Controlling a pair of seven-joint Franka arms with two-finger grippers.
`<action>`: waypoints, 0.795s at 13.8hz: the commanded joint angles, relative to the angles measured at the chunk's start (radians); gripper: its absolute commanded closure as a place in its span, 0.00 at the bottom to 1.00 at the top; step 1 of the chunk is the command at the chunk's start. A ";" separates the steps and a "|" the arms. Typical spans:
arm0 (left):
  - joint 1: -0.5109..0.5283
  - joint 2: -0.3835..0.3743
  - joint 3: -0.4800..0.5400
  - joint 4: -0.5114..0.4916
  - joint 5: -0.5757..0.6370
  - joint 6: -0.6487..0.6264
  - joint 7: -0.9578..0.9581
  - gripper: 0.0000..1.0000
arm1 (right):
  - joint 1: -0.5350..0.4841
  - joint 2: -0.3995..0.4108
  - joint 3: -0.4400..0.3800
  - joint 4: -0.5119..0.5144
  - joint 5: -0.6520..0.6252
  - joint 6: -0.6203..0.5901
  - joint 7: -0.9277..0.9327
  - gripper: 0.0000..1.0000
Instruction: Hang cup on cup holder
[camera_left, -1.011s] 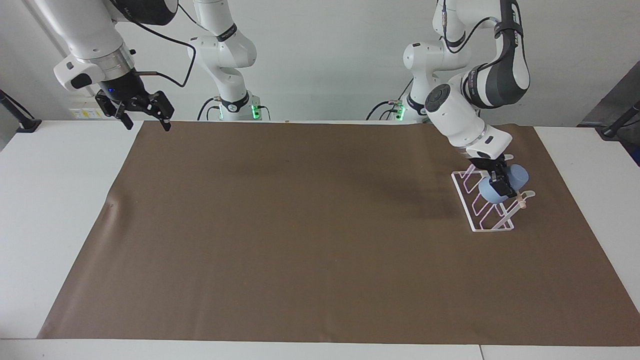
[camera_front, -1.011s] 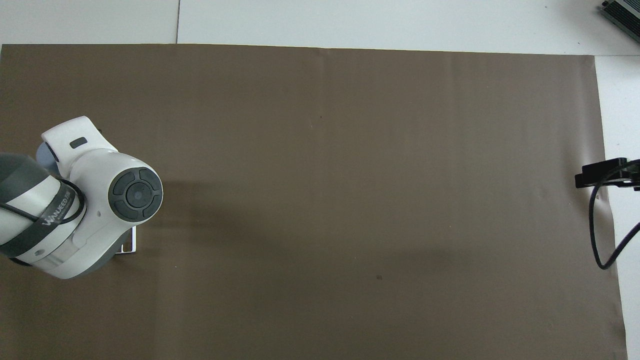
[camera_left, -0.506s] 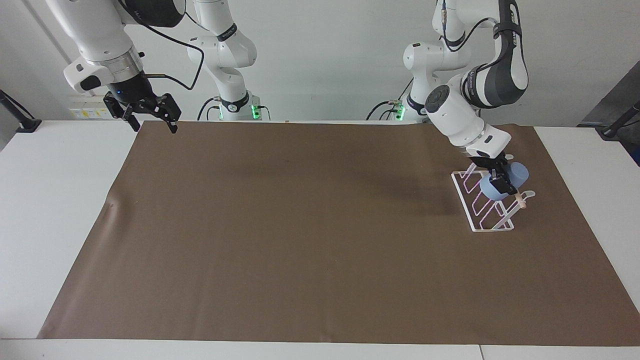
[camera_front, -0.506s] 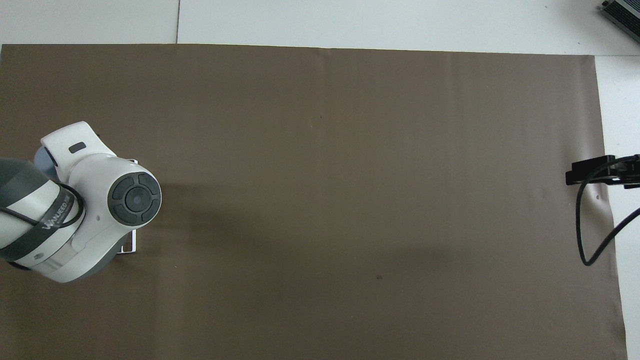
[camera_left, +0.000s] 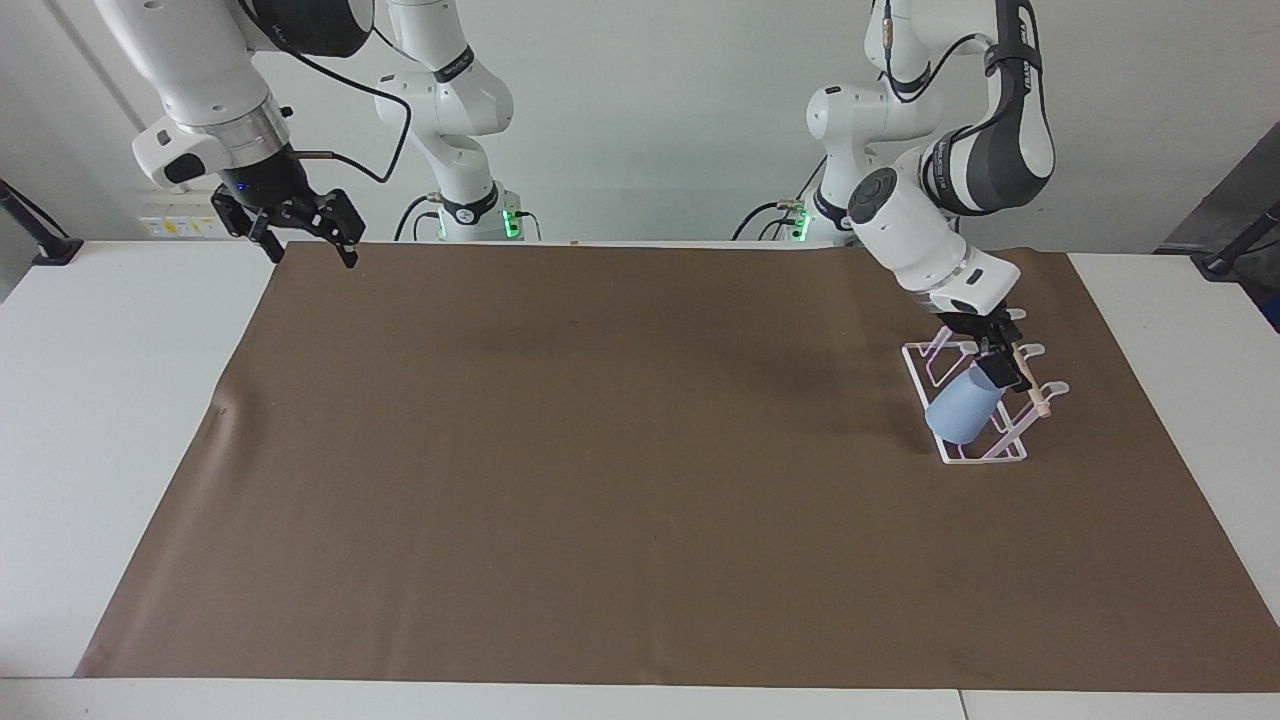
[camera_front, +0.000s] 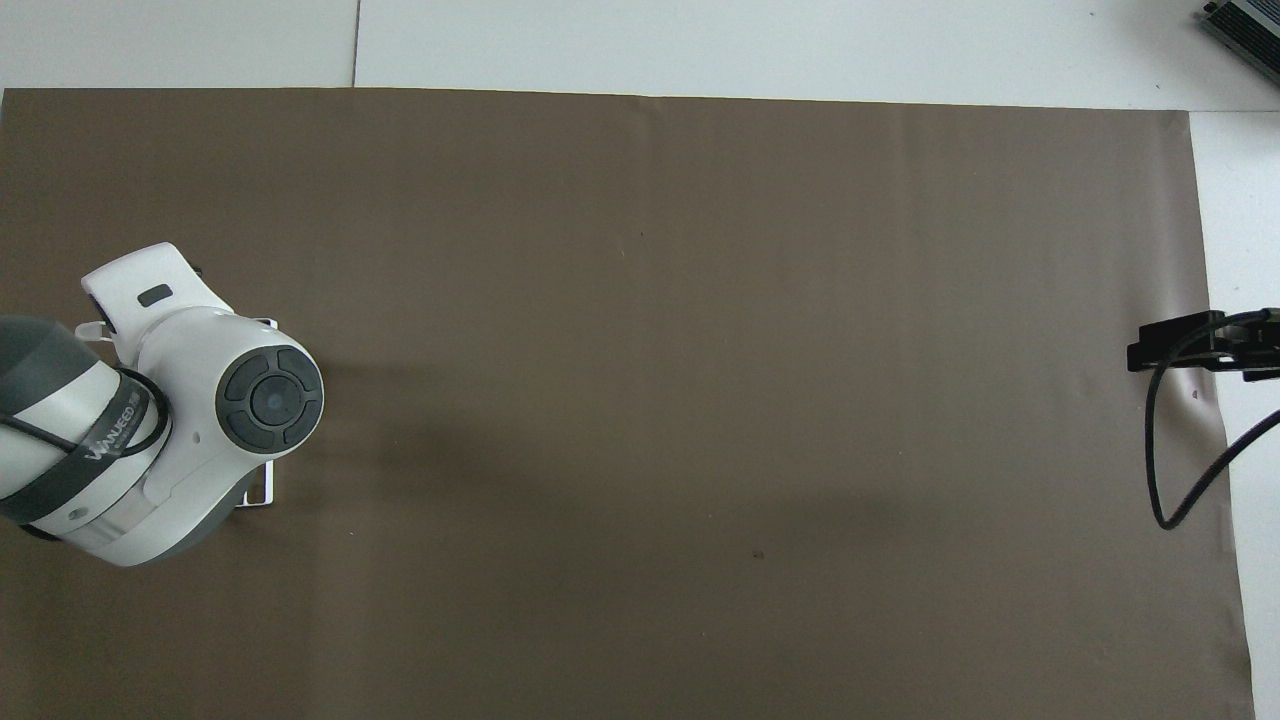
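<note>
The light blue cup (camera_left: 962, 412) leans tilted on the slanted prongs of the white wire cup holder (camera_left: 985, 458), wide end down toward the rack's base. I cannot tell whether a prong is inside it. The holder stands on the brown mat at the left arm's end of the table. My left gripper (camera_left: 1000, 366) hangs just above the cup's upper end, by the wooden dowel (camera_left: 1032, 390); it is open and holds nothing. In the overhead view the left arm's wrist (camera_front: 150, 300) covers the cup, and only a corner of the holder (camera_front: 262, 496) shows. My right gripper (camera_left: 306, 245) waits open in the air.
A brown mat (camera_left: 600, 450) covers most of the white table (camera_left: 110, 400). The right gripper (camera_front: 1180, 345) hangs over the mat's edge at the right arm's end, with its black cable (camera_front: 1165, 490) looping below it.
The left gripper has opened and let go of the cup. The cup has slid down the rack's prongs, away from the fingers. The right gripper drifted slightly over the mat's edge.
</note>
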 joint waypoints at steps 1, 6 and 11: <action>-0.039 0.024 -0.002 0.095 -0.037 -0.004 0.054 0.00 | 0.005 -0.029 0.003 -0.039 -0.022 0.027 0.018 0.00; -0.072 0.036 -0.004 0.271 -0.338 0.013 0.806 0.00 | 0.005 -0.029 0.003 -0.039 -0.022 0.027 0.019 0.00; -0.046 0.018 0.019 0.362 -0.623 -0.044 1.329 0.00 | 0.005 -0.031 0.004 -0.042 -0.022 0.027 0.022 0.00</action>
